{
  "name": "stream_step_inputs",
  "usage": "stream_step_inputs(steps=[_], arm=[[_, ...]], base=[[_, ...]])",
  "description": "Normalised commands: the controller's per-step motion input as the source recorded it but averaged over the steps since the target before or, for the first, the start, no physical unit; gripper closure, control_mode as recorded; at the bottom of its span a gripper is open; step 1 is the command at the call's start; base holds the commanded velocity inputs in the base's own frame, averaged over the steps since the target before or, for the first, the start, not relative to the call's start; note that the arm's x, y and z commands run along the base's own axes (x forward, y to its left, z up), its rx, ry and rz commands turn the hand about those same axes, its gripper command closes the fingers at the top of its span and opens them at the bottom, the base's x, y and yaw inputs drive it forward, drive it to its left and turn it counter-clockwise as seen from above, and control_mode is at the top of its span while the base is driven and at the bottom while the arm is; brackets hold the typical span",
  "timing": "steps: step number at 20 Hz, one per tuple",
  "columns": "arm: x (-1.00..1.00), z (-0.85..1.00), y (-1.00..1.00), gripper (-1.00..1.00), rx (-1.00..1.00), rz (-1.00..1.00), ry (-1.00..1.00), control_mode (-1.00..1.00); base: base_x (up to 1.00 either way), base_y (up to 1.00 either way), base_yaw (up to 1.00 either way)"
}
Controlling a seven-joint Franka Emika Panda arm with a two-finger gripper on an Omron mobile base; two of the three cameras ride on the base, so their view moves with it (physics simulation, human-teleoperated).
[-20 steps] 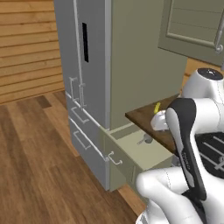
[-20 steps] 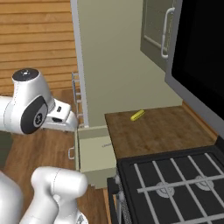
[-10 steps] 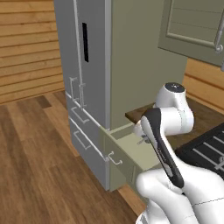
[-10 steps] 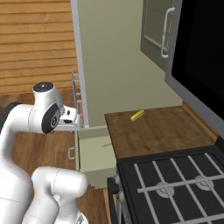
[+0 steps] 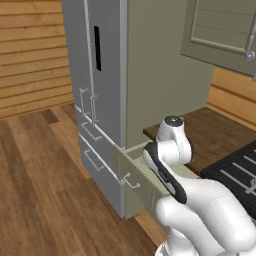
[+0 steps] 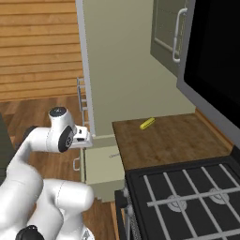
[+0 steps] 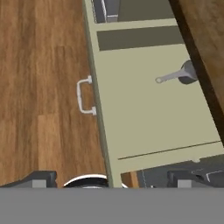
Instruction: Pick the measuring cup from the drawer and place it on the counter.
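Inside the open drawer [image 7: 148, 100], near its edge under the table's [image 6: 168, 140] overhang, lies the measuring cup [image 7: 180, 75]: small grey bowl partly tucked beneath the dark wood edge, thin handle pointing out across the pale drawer floor. Cup lies flat, alone on the drawer bottom, well apart from the drawer front.

Drawer pulled out from the olive cabinetry beside the grey fridge [image 5: 100, 75]; its silver bar handle [image 7: 84, 96] sits on the flat front, over the wood floor [image 7: 43, 87].

End effector [image 7: 111, 177] hangs above the drawer front, looking down into it. Jaws spread wide, the two dark fingertips [image 7: 41, 178] far apart at the bottom of the hand view. Nothing between them, no contact with cup or drawer.

From the right base view the arm's wrist [image 6: 63, 136] hovers over the drawer's outer end, next to the fridge side. A yellow banana [image 6: 147, 123] rests on the table's back portion, near the wall, well apart from the drawer. Black stove top [image 6: 187, 197] adjoins the table's near edge.
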Motion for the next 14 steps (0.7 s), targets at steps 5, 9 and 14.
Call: stream_step_inputs(steps=[5, 9, 14], arm=[[0.39, -0.48, 0.24, -1.0, 0.0, 0.03, 0.06, -1.0], [0.35, -0.46, 0.3, -1.0, 0.0, 0.0, 0.09, -1.0], [0.55, -0.45, 0.02, -1.0, 0.0, 0.0, 0.08, -1.0]], base=[[0.0, 0.0, 0.0], [0.0, 0.0, 0.0], [0.0, 0.0, 0.0]])
